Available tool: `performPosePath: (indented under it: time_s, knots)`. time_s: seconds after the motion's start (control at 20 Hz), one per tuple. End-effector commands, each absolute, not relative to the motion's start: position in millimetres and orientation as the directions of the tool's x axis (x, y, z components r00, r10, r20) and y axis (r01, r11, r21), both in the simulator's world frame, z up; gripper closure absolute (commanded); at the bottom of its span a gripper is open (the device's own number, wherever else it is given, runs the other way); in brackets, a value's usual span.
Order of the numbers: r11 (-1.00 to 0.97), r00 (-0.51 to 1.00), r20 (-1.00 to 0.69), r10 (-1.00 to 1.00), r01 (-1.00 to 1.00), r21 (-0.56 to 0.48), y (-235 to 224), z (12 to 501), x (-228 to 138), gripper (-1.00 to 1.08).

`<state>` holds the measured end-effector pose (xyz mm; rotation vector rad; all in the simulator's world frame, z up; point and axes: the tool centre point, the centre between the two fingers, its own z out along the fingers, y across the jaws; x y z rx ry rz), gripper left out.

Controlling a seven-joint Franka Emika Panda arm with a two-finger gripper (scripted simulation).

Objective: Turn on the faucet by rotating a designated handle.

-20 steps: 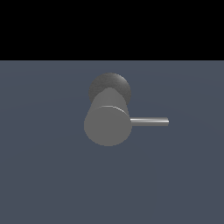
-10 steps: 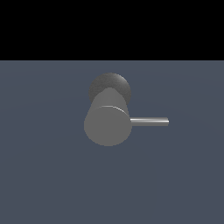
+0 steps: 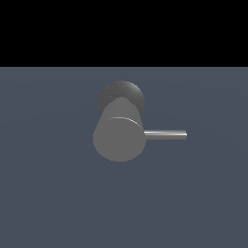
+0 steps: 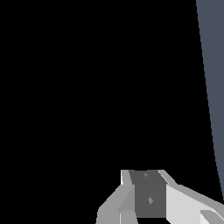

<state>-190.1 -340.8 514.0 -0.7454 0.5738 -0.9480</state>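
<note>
In the exterior view the faucet is a thick matte grey cylinder whose flat end faces the camera, with a darker rounded dome behind it. The handle is a thin shiny rod sticking out level from the cylinder toward the exterior view's right. Neither the arm nor the gripper appears in that view. In the wrist view only white and grey parts of my gripper show at the frame's edge, with nothing between them. The faucet and handle are out of the wrist view.
A flat blue-grey floor surrounds the faucet, with black background behind it. The wrist view is mostly black, with a narrow strip of that floor along one side.
</note>
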Motion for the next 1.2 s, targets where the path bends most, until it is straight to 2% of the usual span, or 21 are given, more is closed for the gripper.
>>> performPosePath:
  time_s: [0.0,0.3,0.55,0.85,1.15]
  knots:
    - [0.449,0.449,-0.223,-0.865,0.496,-0.743,-353.7,482.2,-180.4,1.08]
    - [0.615,0.392,-0.475,-0.788,0.448,-0.65,-366.1,396.1,-155.2,1.08]
    - [0.74,0.333,-0.664,-0.669,0.383,-0.553,-354.7,317.0,-134.6,1.08]
    - [0.868,0.241,-0.844,-0.479,0.278,-0.413,-313.5,221.0,-114.9,1.08]
    - [0.951,0.135,-0.949,-0.286,0.163,-0.263,-253.1,141.5,-106.3,1.08]
